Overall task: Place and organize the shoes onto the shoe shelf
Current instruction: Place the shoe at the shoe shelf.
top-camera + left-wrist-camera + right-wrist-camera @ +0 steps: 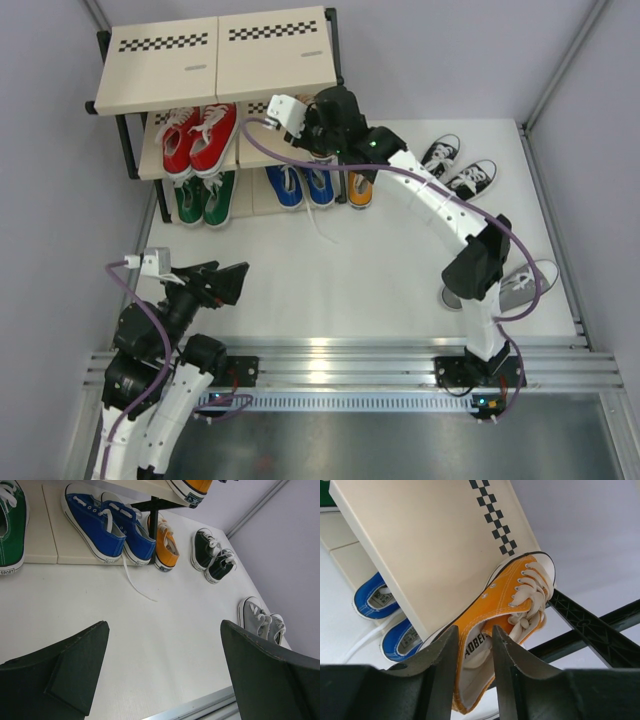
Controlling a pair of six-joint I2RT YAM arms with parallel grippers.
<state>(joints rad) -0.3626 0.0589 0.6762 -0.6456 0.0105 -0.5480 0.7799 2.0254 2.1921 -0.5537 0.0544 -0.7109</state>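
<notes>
Evidently the step in hand is setting one small orange canvas sneaker [510, 595] on the middle tier of the black-framed, beige-boarded shoe shelf [430, 545], at its right end under the checkered top board. The right gripper [473, 632] reaches in there, its jaws a little apart astride the shoe's heel wall with insole showing between them, so the hold looks released. The next move probably calls for a straight pull back out from under that board without dragging the shoe, then a reach for the grey pair on the table right of the shelf. The middle tier's left end holds the red canvas pair [197, 138]. The bottom tier holds the green pair [205, 198] at left and the blue pair [110, 530] at right. The black pair [212, 555] and grey pair [260, 620] wait on the white table [75, 595] right of the shelf. The left gripper [164, 630] hangs in front of the shelf, fully spread, holding nothing.
</notes>
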